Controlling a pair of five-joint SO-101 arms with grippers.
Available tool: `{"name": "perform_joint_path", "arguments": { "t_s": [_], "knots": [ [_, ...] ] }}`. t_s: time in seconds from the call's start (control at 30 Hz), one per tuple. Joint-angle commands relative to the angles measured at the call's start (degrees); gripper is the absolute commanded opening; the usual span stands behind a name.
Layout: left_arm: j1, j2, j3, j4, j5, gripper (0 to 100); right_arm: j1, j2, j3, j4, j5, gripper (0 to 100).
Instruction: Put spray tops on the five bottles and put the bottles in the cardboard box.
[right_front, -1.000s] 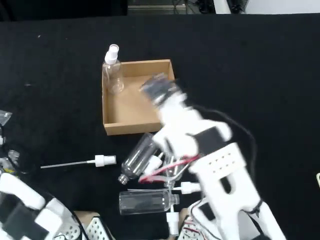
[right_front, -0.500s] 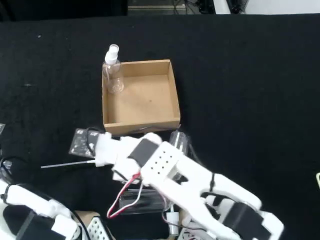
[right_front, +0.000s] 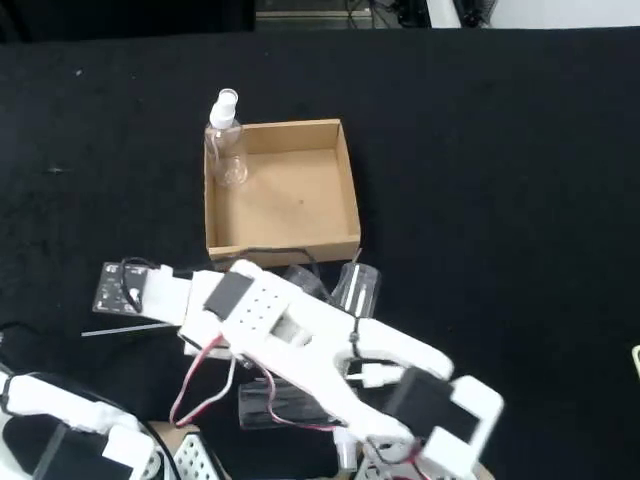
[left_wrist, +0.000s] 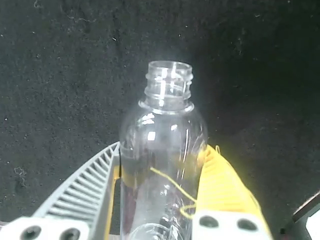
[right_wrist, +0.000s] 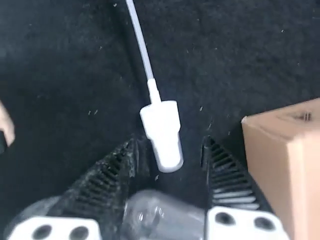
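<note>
A clear uncapped bottle (left_wrist: 165, 125) is held over black cloth by my left gripper (left_wrist: 162, 150), which is shut on its body. My right gripper (right_wrist: 170, 145) is open and low over the table, its fingers on either side of a loose white spray top (right_wrist: 162, 132) whose thin tube (right_front: 120, 329) points away. The right arm (right_front: 290, 330) stretches across the table just in front of the cardboard box (right_front: 350, 200), hiding the spray top's head. One bottle with a spray top (right_front: 225, 135) stands at the box's far left corner.
Under and beside the right arm lie three more clear bottles (right_front: 357, 286) (right_front: 285, 405) and loose spray tops (right_front: 378, 376). The box corner (right_wrist: 285, 150) is close beside my right gripper. My left arm (right_front: 60, 420) sits at the near left edge.
The right arm has swung from over the box to the left and come down around the loose spray top. The left arm has shifted a little at the near left corner.
</note>
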Motion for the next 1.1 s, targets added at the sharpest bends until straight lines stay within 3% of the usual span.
{"name": "perform_joint_path", "arguments": {
  "t_s": [0.0,0.3,0.47,0.63,0.73,0.93,1.07],
  "knots": [
    [-0.8,-2.3,-1.0,-0.9,-0.6,3,-1.7,3.8,-6.0,-1.2,0.4,20.1],
    [-1.9,-2.3,-1.2,-1.0,-0.7,3,-3.0,15.7,-13.1,-1.1,0.4,19.7],
    [-2.2,-2.3,-1.2,-1.1,-0.7,3,-1.1,17.7,-13.1,-0.8,0.4,0.5],
    [-1.8,-2.3,-1.2,-1.0,-0.7,3,0.5,14.9,-11.5,0.2,0.0,1.3],
    [-1.8,-2.3,-1.2,-1.0,-0.7,3,0.3,13.4,-10.9,0.3,-0.1,4.3],
    [-2.1,-2.3,-1.2,-1.1,-0.7,3,-0.3,12.8,-10.9,0.6,-3.7,31.3],
    [-2.3,-2.3,-1.2,-1.2,-1.3,3,-0.3,11.2,-10.6,2.8,-3.4,31.1]
  ]
}}
